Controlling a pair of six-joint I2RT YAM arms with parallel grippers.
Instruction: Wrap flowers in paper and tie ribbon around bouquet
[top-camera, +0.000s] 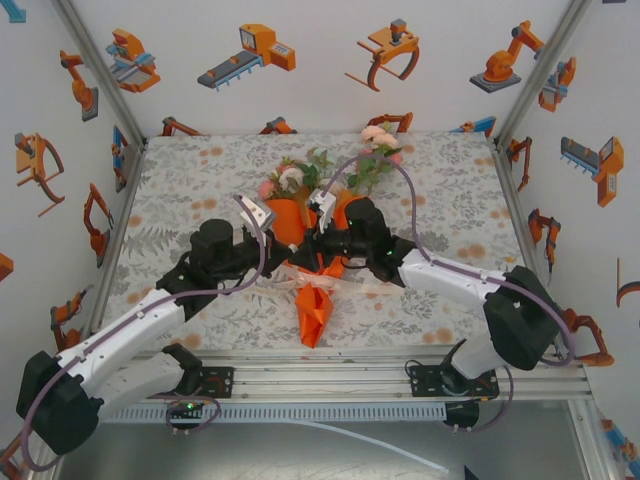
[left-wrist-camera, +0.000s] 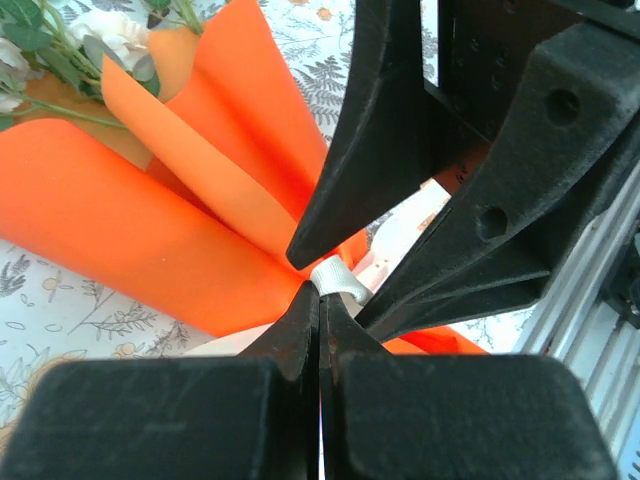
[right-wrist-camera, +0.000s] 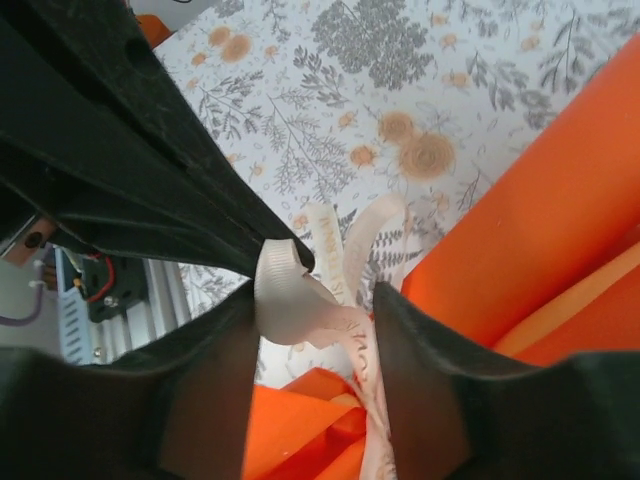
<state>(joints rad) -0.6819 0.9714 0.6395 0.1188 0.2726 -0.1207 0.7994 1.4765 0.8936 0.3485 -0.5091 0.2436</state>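
The bouquet lies mid-table, its flowers (top-camera: 296, 178) pointing away and the orange paper (top-camera: 314, 312) tapering toward the arms. White blooms and leaves of the flowers (left-wrist-camera: 100, 30) top the paper (left-wrist-camera: 120, 230) in the left wrist view. My left gripper (left-wrist-camera: 320, 292) is shut on a fold of the cream ribbon (left-wrist-camera: 340, 275) at the cone's narrow waist. My right gripper (right-wrist-camera: 315, 295) is open, and the ribbon (right-wrist-camera: 290, 300) runs between its fingers beside the paper (right-wrist-camera: 540, 200). In the top view, the left gripper (top-camera: 286, 268) and right gripper (top-camera: 312, 246) meet over the waist.
A few more pink roses with leaves (top-camera: 376, 150) lie at the back, right of the bouquet. The floral tablecloth (top-camera: 190, 180) covers the table. An aluminium rail (top-camera: 330, 378) runs along the near edge, and printed walls enclose the other sides.
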